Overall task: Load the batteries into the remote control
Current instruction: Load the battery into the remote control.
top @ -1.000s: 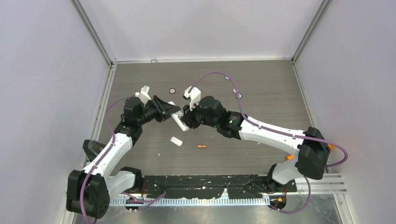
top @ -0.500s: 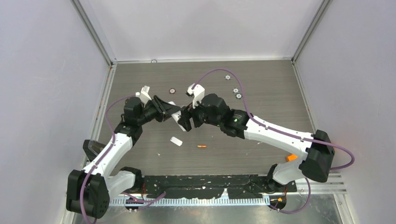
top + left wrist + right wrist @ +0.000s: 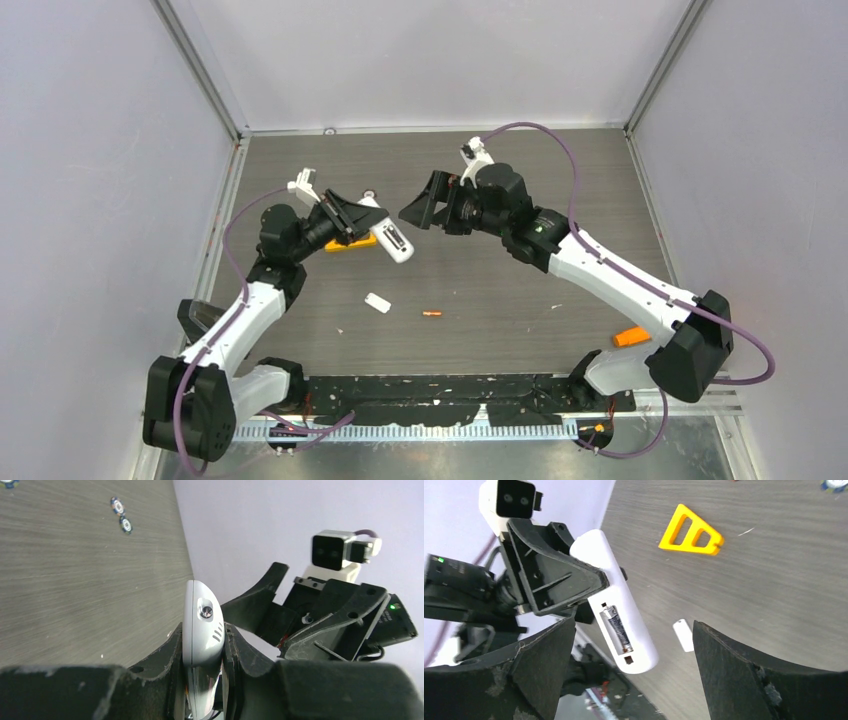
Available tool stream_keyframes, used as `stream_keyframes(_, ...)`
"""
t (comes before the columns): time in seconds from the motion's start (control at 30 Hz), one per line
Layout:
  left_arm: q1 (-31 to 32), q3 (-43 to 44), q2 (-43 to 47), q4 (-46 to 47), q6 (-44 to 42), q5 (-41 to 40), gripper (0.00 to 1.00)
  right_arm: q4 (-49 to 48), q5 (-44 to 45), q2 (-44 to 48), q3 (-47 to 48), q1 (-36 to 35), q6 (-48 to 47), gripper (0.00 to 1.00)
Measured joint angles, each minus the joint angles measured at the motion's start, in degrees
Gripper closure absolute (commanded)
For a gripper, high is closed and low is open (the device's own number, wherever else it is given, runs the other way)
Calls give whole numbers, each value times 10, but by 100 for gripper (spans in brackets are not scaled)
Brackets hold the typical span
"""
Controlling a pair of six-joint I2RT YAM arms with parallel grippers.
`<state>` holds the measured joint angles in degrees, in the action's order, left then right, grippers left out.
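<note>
Both arms bend inward, wrists facing each other. The left gripper [image 3: 370, 226] clamps its jaws on the remote control [image 3: 398, 244]. The right gripper [image 3: 418, 203], just apart, has its jaws spread wide.

white remote control [image 3: 611, 580], dark battery [image 3: 618, 628], orange triangle [image 3: 685, 549]

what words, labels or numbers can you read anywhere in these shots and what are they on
No text can be read in any view.
Dark battery seated in the remote control: pale marks on its wrap, too small to read.
Remote control face, top view: screen and buttons show, no legible characters.
Round discs: blue and white pattern, blurred.
</note>
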<state>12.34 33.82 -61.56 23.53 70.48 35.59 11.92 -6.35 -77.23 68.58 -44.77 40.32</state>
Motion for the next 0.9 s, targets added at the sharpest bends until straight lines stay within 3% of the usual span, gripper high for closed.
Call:
stream_keyframes(0.4,0,0,-18,67,25,7,100,-76,-113,-39,-4,10,205,8)
stream_keyframes(0.7,0,0,-23,82,32,18,100,-89,-130,-58,-33,18,248,9)
stream_keyframes(0.9,0,0,-27,89,42,20,100,-117,-145,-70,-40,22,261,16)
